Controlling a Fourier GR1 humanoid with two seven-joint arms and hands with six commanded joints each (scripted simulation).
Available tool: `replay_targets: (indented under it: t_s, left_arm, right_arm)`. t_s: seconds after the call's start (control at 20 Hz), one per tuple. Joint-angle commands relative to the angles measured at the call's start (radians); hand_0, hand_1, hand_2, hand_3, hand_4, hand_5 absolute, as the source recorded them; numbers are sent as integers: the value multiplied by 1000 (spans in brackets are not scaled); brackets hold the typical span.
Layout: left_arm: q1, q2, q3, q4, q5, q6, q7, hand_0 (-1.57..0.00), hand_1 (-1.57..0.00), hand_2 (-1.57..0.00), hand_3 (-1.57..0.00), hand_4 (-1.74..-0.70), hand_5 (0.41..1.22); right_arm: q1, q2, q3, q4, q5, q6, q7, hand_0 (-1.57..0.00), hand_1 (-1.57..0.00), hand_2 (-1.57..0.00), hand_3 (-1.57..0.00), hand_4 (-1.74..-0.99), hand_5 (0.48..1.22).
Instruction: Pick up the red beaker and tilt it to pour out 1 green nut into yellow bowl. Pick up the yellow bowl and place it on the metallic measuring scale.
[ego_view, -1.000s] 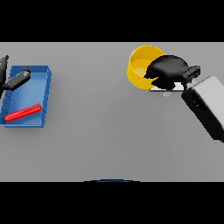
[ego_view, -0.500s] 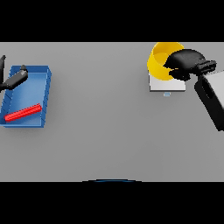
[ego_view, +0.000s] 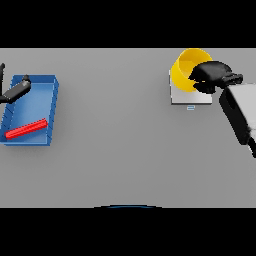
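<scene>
The yellow bowl (ego_view: 186, 69) sits roughly upright over the metallic measuring scale (ego_view: 184, 96) at the far right of the table. My right hand (ego_view: 212, 76) has its dark fingers curled over the bowl's right rim and covers that side of it. Far left, the red beaker (ego_view: 26, 128) lies on its side in a blue tray (ego_view: 50, 105). Above the tray's far left corner my left hand (ego_view: 15, 91) shows as straight dark fingers at the picture's edge, holding nothing. No green nut is visible.
The blue tray takes up the table's left edge. The scale shows a small blue display (ego_view: 190, 107) on its near side. My right forearm (ego_view: 241, 112) runs from the hand down to the right edge.
My right hand has carried the yellow bowl to the right and farther back, from left of the scale to over the scale's plate. The left hand has barely shifted.
</scene>
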Motion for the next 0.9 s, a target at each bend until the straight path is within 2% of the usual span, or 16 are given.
replay_targets:
  t_s: [0.0, 0.05, 0.2, 0.3, 0.35, 0.4, 0.5, 0.6, 0.7, 0.85]
  left_arm:
    - [0, -4, -3, -6, -1, 5, 7, 1, 1, 1, 1, -796, 729]
    - [-8, -8, -5, -5, -3, 5, 15, 1, 1, 1, 1, -800, 725]
    - [-18, -14, -7, 9, -4, 0, 23, 1, 1, 1, 1, -806, 734]
    - [-24, -19, -9, 15, -4, -3, 22, 1, 1, 1, 1, -811, 740]
    - [-20, -24, -11, 16, -6, -1, 12, 1, 1, 1, 1, -813, 745]
    - [-25, -33, -14, 24, -7, -4, 15, 1, 1, 1, 1, -812, 745]
    - [-23, -32, -15, 21, -6, 0, 23, 1, 1, 1, 1, -815, 744]
    - [-26, -24, -11, 27, -2, -11, 19, 1, 1, 1, 1, -809, 742]
    - [-36, -43, -23, 38, -12, -9, 23, 1, 1, 1, 1, -806, 738]
    - [-45, -50, -16, 55, -7, -16, 15, 1, 1, 1, 1, -811, 737]
  right_arm:
    - [0, 7, 5, 22, 5, -13, 5, -1571, -1499, -1565, -1500, -1727, 1221]
    - [-5, 9, 3, 36, 2, -17, 11, -1571, -1491, -1566, -1497, -1727, 1221]
    - [0, 10, 10, 65, -5, -33, -18, -1548, -1420, -1568, -1481, -1721, 1221]
    - [-19, 19, 9, 86, -14, -16, -18, -1536, -1411, -1569, -1165, -1728, 1221]
    - [-18, 23, 4, 92, -21, -10, -15, -1543, -1443, -1496, -1022, -1659, 1221]
    - [-26, 26, 0, 105, -25, -1, -1, -1525, -1350, -1348, -907, -1596, 1134]
    - [-28, 30, -2, 113, -30, 8, -1, -975, -866, -954, -762, -1504, 983]
    - [-40, 32, -1, 139, -26, 17, -14, -624, -554, -694, -670, -1444, 887]
    - [-52, 37, 0, 157, -23, 22, -24, -399, -354, -518, -604, -1410, 821]
    - [-57, 37, 6, 176, -17, 19, -62, -204, -181, -336, -507, -1372, 766]
